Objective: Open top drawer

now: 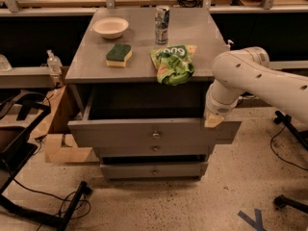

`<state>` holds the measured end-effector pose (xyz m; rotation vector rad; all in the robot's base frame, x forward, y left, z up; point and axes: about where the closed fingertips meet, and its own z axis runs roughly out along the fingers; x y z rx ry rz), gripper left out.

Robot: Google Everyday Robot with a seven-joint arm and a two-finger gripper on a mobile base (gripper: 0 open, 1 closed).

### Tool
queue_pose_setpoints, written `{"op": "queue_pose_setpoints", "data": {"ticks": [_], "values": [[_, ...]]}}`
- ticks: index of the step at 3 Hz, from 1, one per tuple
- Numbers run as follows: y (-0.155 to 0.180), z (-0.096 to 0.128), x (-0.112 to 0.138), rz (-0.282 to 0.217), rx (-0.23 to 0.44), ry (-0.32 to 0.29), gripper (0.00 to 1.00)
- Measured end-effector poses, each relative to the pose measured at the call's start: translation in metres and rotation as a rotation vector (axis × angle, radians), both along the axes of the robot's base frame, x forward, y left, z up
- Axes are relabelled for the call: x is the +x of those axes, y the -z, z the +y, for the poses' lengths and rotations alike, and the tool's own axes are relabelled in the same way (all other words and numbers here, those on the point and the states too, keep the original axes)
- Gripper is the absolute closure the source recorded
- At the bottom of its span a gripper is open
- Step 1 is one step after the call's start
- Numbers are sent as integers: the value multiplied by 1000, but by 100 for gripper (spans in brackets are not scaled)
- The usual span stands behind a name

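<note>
The top drawer [120, 133] is a wide grey drawer with a small round metal knob [155, 134] at its centre. It stands pulled out from the grey cabinet, its dark box open to view. My white arm comes in from the right. The gripper [213, 120] sits at the drawer front's upper right edge, a tan tip touching the front. Below are the mid-width drawer [154, 150] and the narrowest drawer [154, 171], both nearly shut.
On the cabinet top [86, 64] are a white bowl [110, 27], a green and yellow sponge [119, 55], a can [162, 18] and a green chip bag [173, 63]. A cardboard box [60, 134] and a black frame with cables [29, 177] stand at left.
</note>
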<state>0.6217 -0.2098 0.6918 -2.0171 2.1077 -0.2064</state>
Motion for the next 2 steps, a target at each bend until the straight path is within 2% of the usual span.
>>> {"op": "queue_pose_setpoints", "data": {"ticks": [1,2], "values": [[-11,3,-14,-6,-11,3,100],[-11,3,-14,-6,-11,3,100]]}}
